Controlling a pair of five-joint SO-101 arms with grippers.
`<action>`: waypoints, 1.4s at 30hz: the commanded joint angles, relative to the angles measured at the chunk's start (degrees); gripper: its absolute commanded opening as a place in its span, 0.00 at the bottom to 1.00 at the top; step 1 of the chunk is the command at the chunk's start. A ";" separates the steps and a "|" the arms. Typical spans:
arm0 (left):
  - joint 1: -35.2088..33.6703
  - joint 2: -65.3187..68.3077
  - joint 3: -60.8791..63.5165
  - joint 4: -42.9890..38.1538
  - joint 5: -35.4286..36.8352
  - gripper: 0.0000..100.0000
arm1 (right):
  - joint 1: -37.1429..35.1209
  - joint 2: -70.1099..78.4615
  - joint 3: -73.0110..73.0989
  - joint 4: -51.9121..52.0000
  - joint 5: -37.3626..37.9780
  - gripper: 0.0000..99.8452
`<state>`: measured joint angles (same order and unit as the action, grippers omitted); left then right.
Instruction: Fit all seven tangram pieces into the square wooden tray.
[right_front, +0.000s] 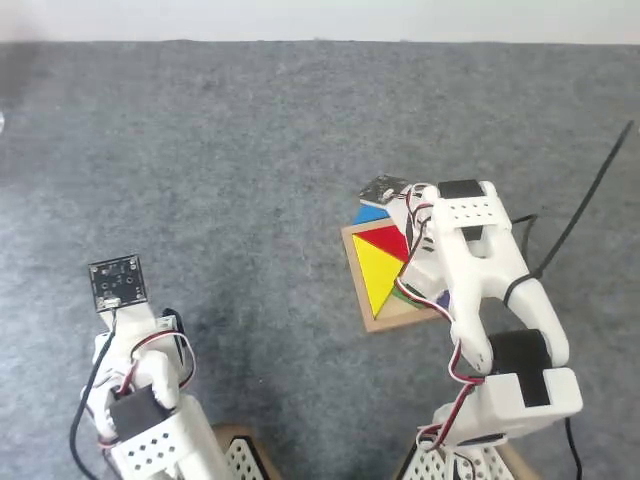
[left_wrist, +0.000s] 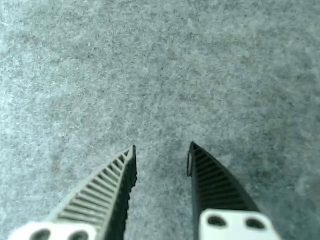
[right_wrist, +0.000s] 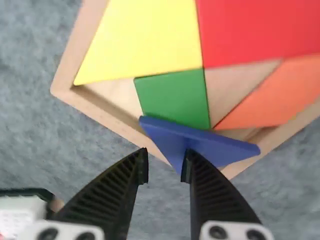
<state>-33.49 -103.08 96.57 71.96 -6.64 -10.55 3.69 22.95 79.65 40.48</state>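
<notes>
- left jaws: open, nothing between them, over the bare grey worktop (left_wrist: 160, 60), well left of the tray (right_front: 383, 322).
- in the tray: yellow triangle (right_wrist: 145, 40) and red triangle (right_wrist: 255, 30) lie flat. Green square (right_wrist: 172, 95) and orange piece (right_wrist: 270, 95) sit beside them, bare wood between those two.
- light blue piece (right_front: 370, 213): on the worktop just outside the tray's far edge.
- dark blue triangle (right_wrist: 200, 142): tilted across the tray's rim, overlapping the green square's edge.
- right jaws: open at that rim, with the triangle's corner between them.
</notes>
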 joint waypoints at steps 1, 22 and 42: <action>-0.09 -1.05 -0.22 0.26 0.44 0.17 | 2.15 -0.75 -3.52 0.48 8.35 0.13; -0.09 -1.05 -0.22 0.18 0.44 0.17 | 5.32 -3.82 -7.91 1.36 1.32 0.13; -0.09 -1.05 -0.22 0.26 0.44 0.17 | -7.16 -12.70 8.35 -0.57 -7.12 0.13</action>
<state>-33.49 -103.08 96.57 71.96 -6.64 -17.23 -6.24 31.74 80.09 32.40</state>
